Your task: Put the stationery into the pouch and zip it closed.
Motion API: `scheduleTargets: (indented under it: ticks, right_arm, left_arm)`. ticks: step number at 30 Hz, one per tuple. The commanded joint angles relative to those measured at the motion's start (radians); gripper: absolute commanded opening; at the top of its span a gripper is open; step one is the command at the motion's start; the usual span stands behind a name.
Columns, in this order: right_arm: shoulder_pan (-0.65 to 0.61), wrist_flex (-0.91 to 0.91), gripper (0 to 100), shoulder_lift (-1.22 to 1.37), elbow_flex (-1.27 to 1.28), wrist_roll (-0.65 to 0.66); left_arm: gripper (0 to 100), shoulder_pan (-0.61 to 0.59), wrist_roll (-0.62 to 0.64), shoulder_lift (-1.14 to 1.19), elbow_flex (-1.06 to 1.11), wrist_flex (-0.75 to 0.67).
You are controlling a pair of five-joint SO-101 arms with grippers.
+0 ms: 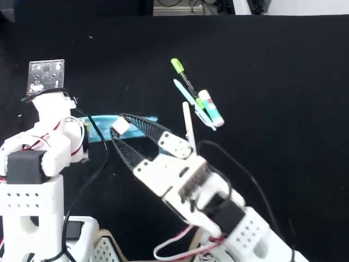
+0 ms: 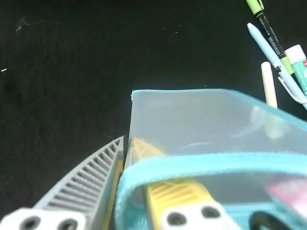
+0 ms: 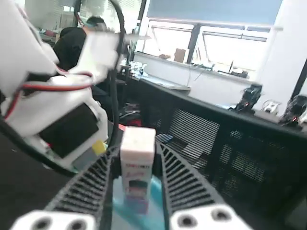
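Note:
A translucent pouch point(image 1: 101, 121) with teal trim is held up left of centre over the black table. My left gripper point(image 2: 128, 143) is shut on the wall of the pouch point(image 2: 201, 124), its yellow finger point(image 2: 165, 196) inside and its grey finger point(image 2: 91, 187) outside. My right gripper point(image 1: 117, 127) is shut on a white eraser point(image 1: 120, 127) and holds the eraser point(image 3: 137, 163) just above the teal opening point(image 3: 153, 208). A green highlighter point(image 1: 182, 75), blue pen point(image 1: 189, 99), glue stick point(image 1: 210, 108) and white stick point(image 1: 188, 126) lie together on the table beyond the pouch.
A small grey square camera board sits at the far left on the left arm's wrist. Cables trail from both arms near the front edge. Black tabletop point(image 1: 272, 82) stretches open to the right and back.

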Motion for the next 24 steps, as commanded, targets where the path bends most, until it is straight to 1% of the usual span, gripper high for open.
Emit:
scheduleTargets:
  ticks: [1,5,9,11,12,15,17,20,24]
  right_arm:
    - [0.026,-0.086,1.1,0.002,0.025,-0.005]
    - [0.028,-0.077,1.1,0.018,0.036,-0.005]
    - [0.025,-0.017,1.2,0.110,-0.024,-0.011]
    - [0.025,0.084,2.4,0.165,-0.102,-0.011]
    - [0.025,0.152,4.5,0.186,-0.151,-0.012]
    - [0.025,0.359,14.2,0.231,-0.303,-0.012]
    - [0.025,0.483,18.8,0.236,-0.384,-0.012]
    - [0.025,0.605,19.1,0.234,-0.476,-0.012]
    - [0.025,0.695,19.4,0.234,-0.576,-0.008]
  left_arm:
    - [3,-0.004,0.008,0.009,0.035,-0.005]
    - [3,-0.004,0.008,0.009,0.035,-0.005]
    - [3,-0.004,0.008,0.009,0.035,-0.003]
    - [3,-0.004,0.008,0.009,0.036,-0.003]
    - [3,-0.004,0.008,0.009,0.038,-0.005]
    - [3,-0.004,0.008,0.009,0.051,-0.008]
    - [3,-0.004,0.008,0.009,0.051,-0.008]
    - [3,-0.004,0.008,0.009,0.051,-0.008]
    - [3,-0.004,0.008,0.009,0.051,-0.008]
